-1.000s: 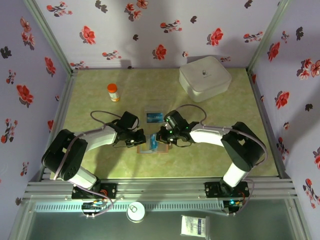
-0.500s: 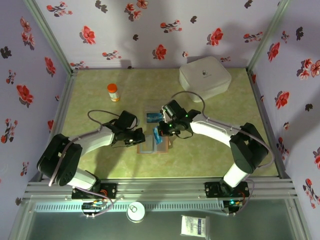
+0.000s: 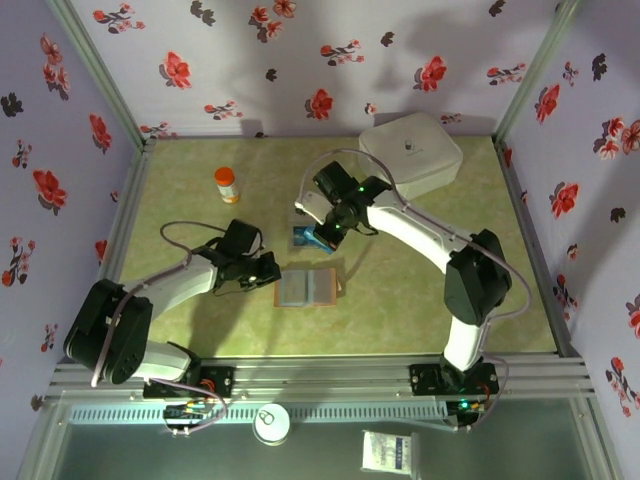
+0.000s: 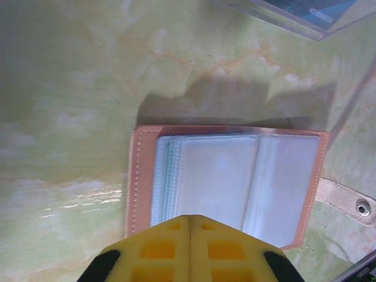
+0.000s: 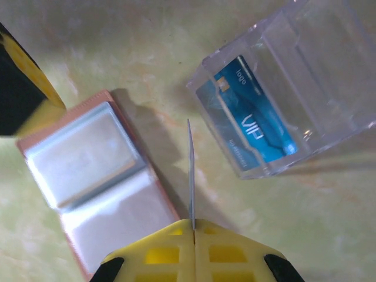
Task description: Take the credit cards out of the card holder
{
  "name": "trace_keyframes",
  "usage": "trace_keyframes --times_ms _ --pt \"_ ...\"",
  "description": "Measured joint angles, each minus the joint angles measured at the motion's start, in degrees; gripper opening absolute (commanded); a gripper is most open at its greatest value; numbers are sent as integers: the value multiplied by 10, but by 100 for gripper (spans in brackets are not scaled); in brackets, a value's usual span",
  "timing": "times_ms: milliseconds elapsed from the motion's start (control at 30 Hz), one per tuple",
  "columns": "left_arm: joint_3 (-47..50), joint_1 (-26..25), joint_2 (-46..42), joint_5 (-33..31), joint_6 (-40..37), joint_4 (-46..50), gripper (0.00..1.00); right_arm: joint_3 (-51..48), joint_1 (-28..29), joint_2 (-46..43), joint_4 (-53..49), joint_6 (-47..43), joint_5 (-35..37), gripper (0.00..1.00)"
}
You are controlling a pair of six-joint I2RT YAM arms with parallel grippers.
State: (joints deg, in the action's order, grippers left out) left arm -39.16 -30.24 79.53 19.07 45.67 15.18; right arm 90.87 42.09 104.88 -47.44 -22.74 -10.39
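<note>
A pale green, marbled counter sits inside lilac walls papered with red and dark flowers. A metal rail runs along the near edge.

The right hand is clamped on a thin card, seen edge-on and standing straight out from its yellow fingertips. Just ahead of this hand and to its right stands a clear plastic tray, and a blue card lies in its nearer compartment. The blue card reads "VIP" in white and "logo" beside a small chip.

To the left of the right hand, a brown leather-like card holder lies open flat on the counter, its clear sleeves facing up. The left hand has its jaws pressed together with nothing between them. Its tips are over the near edge of the card holder, and a snap strap sticks out on its right.

Well beyond the right hand sits a large white rounded box; its small dark mark is too small to read. Beyond the left hand stands a white bottle with an orange cap.
</note>
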Motion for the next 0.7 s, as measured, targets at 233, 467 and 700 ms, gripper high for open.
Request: trace_keyframes --times_ms 233,467,700 --pt "7 11 -4 0 -7 3 2 125 -4 92 -75 -150 17 0" --pt "10 23 -4 1 -12 3 2 268 -7 188 -147 -224 16 0" --pt "13 32 -4 5 -15 3 2 354 -12 250 -189 -252 12 0"
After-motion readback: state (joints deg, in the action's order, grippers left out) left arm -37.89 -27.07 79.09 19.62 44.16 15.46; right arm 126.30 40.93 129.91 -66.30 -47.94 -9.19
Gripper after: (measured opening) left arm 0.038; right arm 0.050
